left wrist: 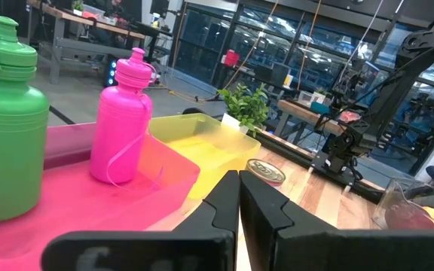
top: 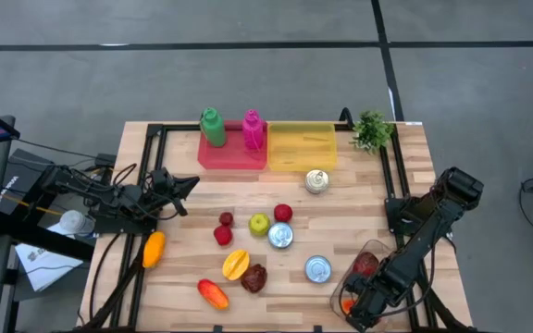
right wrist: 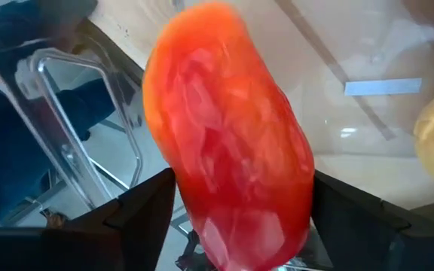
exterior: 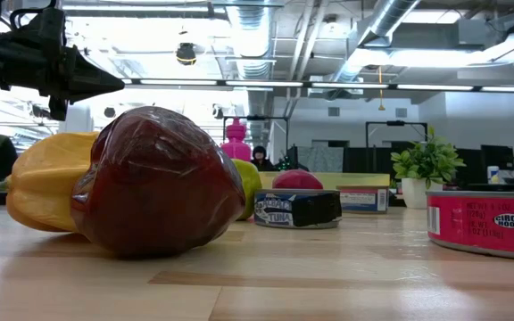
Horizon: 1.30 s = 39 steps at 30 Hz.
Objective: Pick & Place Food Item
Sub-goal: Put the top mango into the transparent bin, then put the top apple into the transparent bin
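The right hand point(right wrist: 236, 214) sits at the near right corner of the tabletop point(top: 359, 199), over a clear plastic container point(top: 370, 265). Its two dark fingers stand apart on either side of a glossy, oblong orange-red fruit point(right wrist: 228, 143), likely a mango, which fills the space between them; whether the pads actually press on it is hard to tell, since the fruit hides the contact. From above, the arm covers most of this fruit, and only an orange sliver shows at the hand point(top: 348, 303). Another red item lies in the container, blurred through the plastic.

The left hand point(left wrist: 238, 197) hovers at the left side of the tabletop, fingers pressed together, empty, pointing toward the trays.

On the pale wooden planks lie scattered plastic foods: a yellow pepper point(top: 236, 265), a dark red wrapped fruit point(top: 254, 277), a second orange-red mango point(top: 213, 294), an orange piece point(top: 154, 249), a green apple point(top: 259, 224) and three tins point(top: 280, 236). At the far edge, a pink tray point(top: 232, 154) carries a green bottle point(top: 213, 128) and a pink bottle point(top: 253, 130); beside it sit a translucent yellow tray point(top: 302, 146) and a small potted plant point(top: 371, 130).
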Motion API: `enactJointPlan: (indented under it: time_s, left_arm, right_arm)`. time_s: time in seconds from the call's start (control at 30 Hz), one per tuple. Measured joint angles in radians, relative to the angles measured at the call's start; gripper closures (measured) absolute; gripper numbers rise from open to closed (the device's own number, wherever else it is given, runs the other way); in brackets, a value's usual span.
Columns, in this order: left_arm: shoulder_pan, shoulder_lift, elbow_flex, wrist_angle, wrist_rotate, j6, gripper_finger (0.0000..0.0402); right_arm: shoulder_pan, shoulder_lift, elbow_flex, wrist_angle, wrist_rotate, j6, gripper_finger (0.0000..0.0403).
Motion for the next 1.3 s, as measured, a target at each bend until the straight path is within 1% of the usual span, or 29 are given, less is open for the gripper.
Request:
enactJointPlan:
  time_s: [0.2,0.4,0.6,0.7,0.77,0.83,0.93,1.0,1.13,1.23,1.3]
  left_arm:
    - [0.000,0.000,0.000,0.000,0.000,0.000,0.0401]
    - [0.000,0.000,0.000,0.000,0.000,0.000,0.0401]
    - [0.000,0.000,0.000,0.000,0.000,0.000,0.0401]
    - [0.000,0.000,0.000,0.000,0.000,0.000,0.0401]
    - [0.000,0.000,0.000,0.000,0.000,0.000,0.0401]
    - [0.000,0.000,0.000,0.000,0.000,0.000,0.0401]
    - [0.000,0.000,0.000,0.000,0.000,0.000,0.0401]
    - [0.000,0.000,0.000,0.000,0.000,0.000,0.0401]
    - [0.000,0.000,0.000,0.000,0.000,0.000,0.0401]
    - [0.000,0.000,0.000,0.000,0.000,0.000,0.0401]
    - [0.000,0.000,0.000,0.000,0.000,0.000,0.0401]
  right_arm:
    - [-0.006,0.000,0.000,0.009,-0.001,-0.004,0.0069]
    - [-0.007,-0.021,-0.001,0.003,-0.001,-0.030,0.0064]
    - [-0.052,-0.144,-0.001,-0.040,0.010,-0.085,0.0072]
    - [-0.092,-0.230,0.000,-0.075,0.061,-0.133,0.0073]
    - [-0.129,-0.287,0.000,-0.089,0.116,-0.182,0.0073]
    - [-0.175,-0.342,0.000,-0.104,0.191,-0.247,0.0074]
    - [-0.266,-0.404,0.000,-0.105,0.307,-0.402,0.0074]
    - [-0.343,-0.424,0.000,-0.105,0.351,-0.521,0.0074]
    - [-0.520,-0.422,0.000,-0.105,0.366,-0.766,0.0074]
    - [-0.648,-0.378,0.002,-0.080,0.367,-0.937,0.0074]
    - [-0.709,-0.338,-0.001,-0.086,0.369,-1.061,0.0074]
